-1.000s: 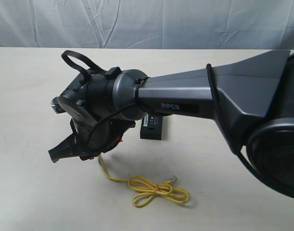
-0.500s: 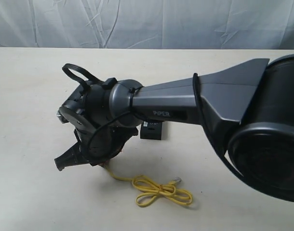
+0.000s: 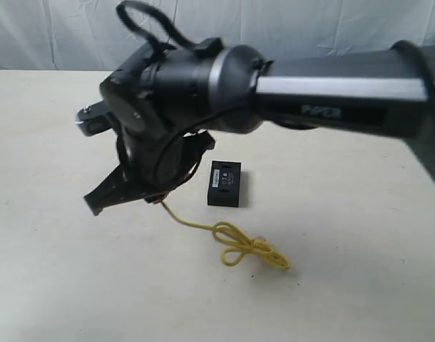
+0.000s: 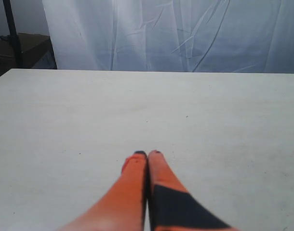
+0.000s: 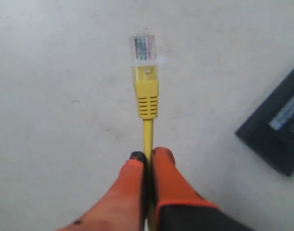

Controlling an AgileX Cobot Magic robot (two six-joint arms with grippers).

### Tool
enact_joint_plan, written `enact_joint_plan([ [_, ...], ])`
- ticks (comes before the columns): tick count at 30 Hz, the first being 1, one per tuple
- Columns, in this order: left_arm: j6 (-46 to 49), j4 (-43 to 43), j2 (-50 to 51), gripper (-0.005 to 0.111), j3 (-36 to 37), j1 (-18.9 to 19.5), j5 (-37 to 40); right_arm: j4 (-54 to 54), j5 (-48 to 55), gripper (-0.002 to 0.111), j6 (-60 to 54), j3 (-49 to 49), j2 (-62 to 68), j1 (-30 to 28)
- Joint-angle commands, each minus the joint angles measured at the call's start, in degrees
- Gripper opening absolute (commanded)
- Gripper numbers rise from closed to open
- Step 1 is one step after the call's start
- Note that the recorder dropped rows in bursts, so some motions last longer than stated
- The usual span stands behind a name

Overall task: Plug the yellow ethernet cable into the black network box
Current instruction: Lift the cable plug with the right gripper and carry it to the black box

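My right gripper (image 5: 148,155) is shut on the yellow ethernet cable (image 5: 148,103), just behind its boot. The clear plug (image 5: 143,48) sticks out past the fingertips, over bare table. In the exterior view this gripper (image 3: 159,199) hangs at the left of the black network box (image 3: 224,183), a short gap away. The cable (image 3: 196,226) trails from it to a loose loop (image 3: 240,247) lying on the table in front of the box. A corner of the box (image 5: 277,127) shows in the right wrist view. My left gripper (image 4: 147,154) is shut on nothing above bare table.
The pale table (image 3: 346,249) runs back to a white cloth backdrop (image 3: 60,32). The right arm's thick grey link (image 3: 331,92) spans the upper right of the exterior view, above the box. A dark stand (image 4: 12,33) shows beyond the table's far corner.
The right arm has risen and swung, so the box now shows fully. The held cable end came up with it, and the loop slid a little to the right.
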Motion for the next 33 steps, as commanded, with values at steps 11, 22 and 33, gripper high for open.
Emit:
enact_joint_plan([
  [11, -0.1, 0.3, -0.3, 0.000, 0.3, 0.0, -0.7, 0.8, -8.4, -0.001, -17.6, 22.9, -12.0, -26.5],
  [22, -0.1, 0.3, -0.3, 0.000, 0.3, 0.0, -0.7, 1.8, -17.9, -0.001, -22.6, 33.4, -12.0, -20.9],
  [33, -0.1, 0.3, -0.3, 0.000, 0.3, 0.0, -0.7, -0.9, -18.6, -0.001, -23.7, 33.8, -9.3, -19.5],
])
